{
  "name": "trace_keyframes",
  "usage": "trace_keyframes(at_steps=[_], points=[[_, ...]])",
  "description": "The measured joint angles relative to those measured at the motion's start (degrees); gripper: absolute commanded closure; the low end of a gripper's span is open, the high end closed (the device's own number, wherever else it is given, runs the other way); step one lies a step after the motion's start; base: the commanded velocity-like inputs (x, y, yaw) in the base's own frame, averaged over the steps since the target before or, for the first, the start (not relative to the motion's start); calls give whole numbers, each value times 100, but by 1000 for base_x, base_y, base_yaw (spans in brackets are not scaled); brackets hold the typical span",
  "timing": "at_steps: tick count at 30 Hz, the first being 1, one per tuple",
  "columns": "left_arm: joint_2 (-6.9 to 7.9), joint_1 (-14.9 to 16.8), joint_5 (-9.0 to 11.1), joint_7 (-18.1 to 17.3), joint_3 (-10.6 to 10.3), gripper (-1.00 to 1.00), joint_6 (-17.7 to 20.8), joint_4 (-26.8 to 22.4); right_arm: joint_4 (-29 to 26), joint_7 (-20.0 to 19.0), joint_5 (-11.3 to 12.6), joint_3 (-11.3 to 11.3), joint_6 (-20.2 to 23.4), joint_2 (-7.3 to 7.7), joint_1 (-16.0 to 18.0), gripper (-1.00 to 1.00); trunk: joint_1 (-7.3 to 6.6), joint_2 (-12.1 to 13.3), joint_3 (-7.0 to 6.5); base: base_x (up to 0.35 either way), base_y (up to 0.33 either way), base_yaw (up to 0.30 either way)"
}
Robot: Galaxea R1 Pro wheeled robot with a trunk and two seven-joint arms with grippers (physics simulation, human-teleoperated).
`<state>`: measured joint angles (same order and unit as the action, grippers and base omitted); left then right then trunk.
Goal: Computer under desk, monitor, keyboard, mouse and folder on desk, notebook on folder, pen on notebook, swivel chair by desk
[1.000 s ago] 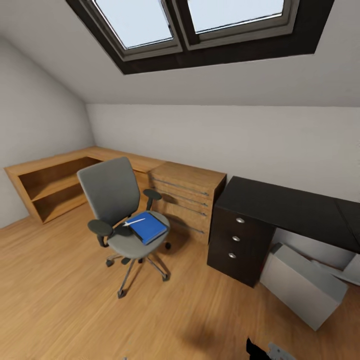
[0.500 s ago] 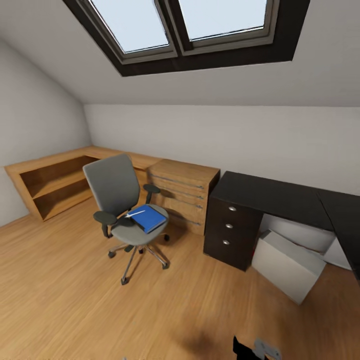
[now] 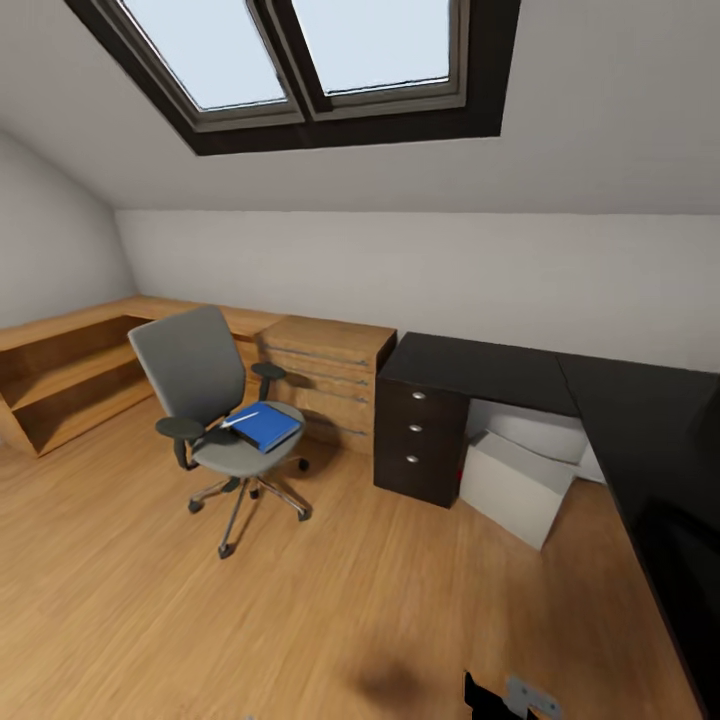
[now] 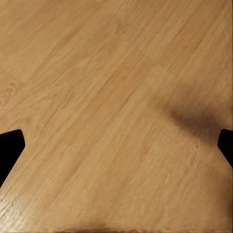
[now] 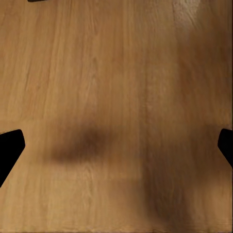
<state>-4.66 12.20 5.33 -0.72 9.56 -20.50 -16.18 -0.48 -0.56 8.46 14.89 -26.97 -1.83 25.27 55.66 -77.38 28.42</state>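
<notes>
Attic bedroom with open wood floor (image 3: 330, 610) in the near ground. A blue folder (image 3: 266, 427) lies on the swivel chair (image 3: 210, 410), left of the black desk (image 3: 500, 375). Both grippers (image 4: 116, 145) (image 5: 116, 145) hang spread wide, empty, over floor.

A wood-grain floor (image 3: 330, 610) with a soft sheen is seen. The desk (image 3: 480, 365) is finished in matt black, with small metal knobs. The swivel chair (image 3: 200, 385) is covered in grey cloth.
</notes>
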Motion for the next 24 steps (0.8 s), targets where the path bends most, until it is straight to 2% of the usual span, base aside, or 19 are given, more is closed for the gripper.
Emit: trace_keyframes(at_steps=[6, 14, 24], points=[[0, 0, 0, 0, 1, -100, 0, 0, 0, 0, -84, -6, -1, 0, 0, -100, 0, 0, 0, -329, 1, -270], [0, 2, 0, 0, 1, -100, 0, 0, 13, 0, -408, -11, -1, 0, 0, -100, 0, 0, 16, -329, 0, -268], [0, 2, 0, 3, 0, -100, 0, 0, 15, 0, -474, -21, -1, 7, 0, -100, 0, 0, 63, -329, 0, -244]])
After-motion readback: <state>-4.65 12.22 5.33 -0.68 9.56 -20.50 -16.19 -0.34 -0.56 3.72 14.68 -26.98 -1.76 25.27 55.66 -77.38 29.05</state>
